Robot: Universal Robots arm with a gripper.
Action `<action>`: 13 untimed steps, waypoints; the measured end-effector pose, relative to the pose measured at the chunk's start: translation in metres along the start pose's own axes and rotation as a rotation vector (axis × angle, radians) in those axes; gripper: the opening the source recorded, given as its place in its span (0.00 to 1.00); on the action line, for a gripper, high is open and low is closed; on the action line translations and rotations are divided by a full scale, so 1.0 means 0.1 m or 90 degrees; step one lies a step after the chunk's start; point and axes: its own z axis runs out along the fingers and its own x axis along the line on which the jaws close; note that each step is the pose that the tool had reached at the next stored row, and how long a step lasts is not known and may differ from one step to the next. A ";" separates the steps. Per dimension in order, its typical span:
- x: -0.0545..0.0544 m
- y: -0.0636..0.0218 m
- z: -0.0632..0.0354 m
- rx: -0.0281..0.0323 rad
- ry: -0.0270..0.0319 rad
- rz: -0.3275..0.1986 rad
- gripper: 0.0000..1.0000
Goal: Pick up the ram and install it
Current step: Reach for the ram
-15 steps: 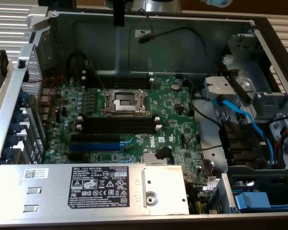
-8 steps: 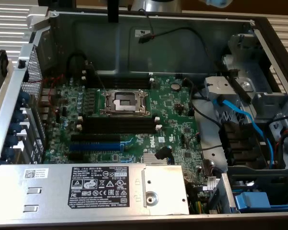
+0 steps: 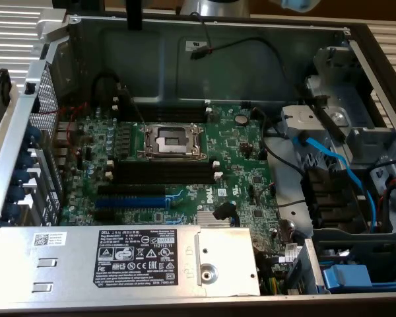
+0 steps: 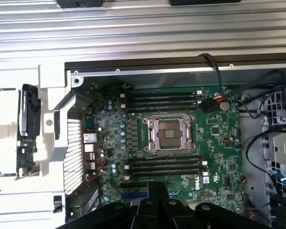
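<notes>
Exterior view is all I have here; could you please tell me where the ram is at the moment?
Observer: The ram sits in a white holder outside the case, beside the perforated rear wall.
Operator: Thank you. Is the tool holding anything?
Observer: No; the tool is shut and empty.
Operator: Are the memory slots free?
Observer: Yes, the memory slots on both sides of the CPU socket look empty.

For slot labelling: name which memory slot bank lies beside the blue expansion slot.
The bank between the CPU socket and the blue expansion slot. The other bank lies across the socket, by the case wall.
</notes>
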 end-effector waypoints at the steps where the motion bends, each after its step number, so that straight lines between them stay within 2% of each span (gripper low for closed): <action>1: 0.02 -0.002 0.000 0.0000 0.0000 0.000 0.10; 5: 0.10 -0.017 -0.002 -0.0012 0.0003 0.000 0.10; 7: 0.11 -0.030 -0.003 -0.0025 0.0024 0.000 0.10; 13: 0.14 -0.041 -0.004 -0.0022 0.0086 0.001 0.10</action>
